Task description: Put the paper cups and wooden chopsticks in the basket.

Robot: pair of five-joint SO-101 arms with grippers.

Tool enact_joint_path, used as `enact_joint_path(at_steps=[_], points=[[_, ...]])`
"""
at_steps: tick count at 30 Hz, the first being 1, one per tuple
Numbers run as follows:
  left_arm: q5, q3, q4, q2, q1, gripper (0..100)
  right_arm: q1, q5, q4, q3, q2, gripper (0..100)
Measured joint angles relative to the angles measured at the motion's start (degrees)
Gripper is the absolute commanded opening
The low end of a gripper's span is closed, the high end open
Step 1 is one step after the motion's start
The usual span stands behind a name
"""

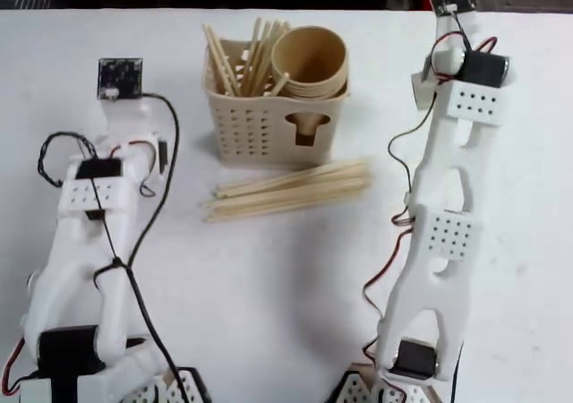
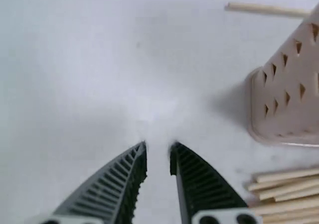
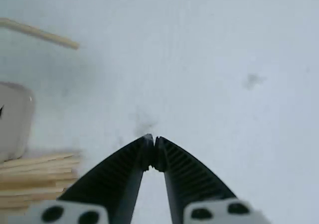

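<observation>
Paper cups (image 1: 313, 58) already nested in basket (image 1: 251, 130); chopstick bundle (image 1: 286, 191) lying on table (image 1: 269, 313) just before it. Left gripper (image 2: 158, 149) narrowly parted, right gripper (image 3: 153, 142) closed empty. Bundle pickup judged next; wider opening required.

Two white moulded-plastic arms: the left arm (image 1: 72, 251) and the right arm (image 1: 443, 233) each carry perforated panels, black motor blocks and loose red and black cables. The left tool (image 2: 157, 147) and the right tool (image 3: 152, 139) have dark ribbed fingers on pale mounts with dark screw holes.
</observation>
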Motion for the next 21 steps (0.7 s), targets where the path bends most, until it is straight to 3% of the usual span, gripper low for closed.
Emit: enact_joint_path(at_steps=[12,17,21], points=[[-24.44,-9.05,33.41,-3.96,16.35,4,4.4,4.31,-2.81,50.81,-44.04,1.7],[-32.26,-4.4,37.1,-14.68,21.8,8,5.54,6.42,-15.47,77.8,-60.92,1.7],[-34.29,0.26,37.01,-16.97,27.78,8,5.8,8.26,-26.37,102.15,-74.11,1.7]])
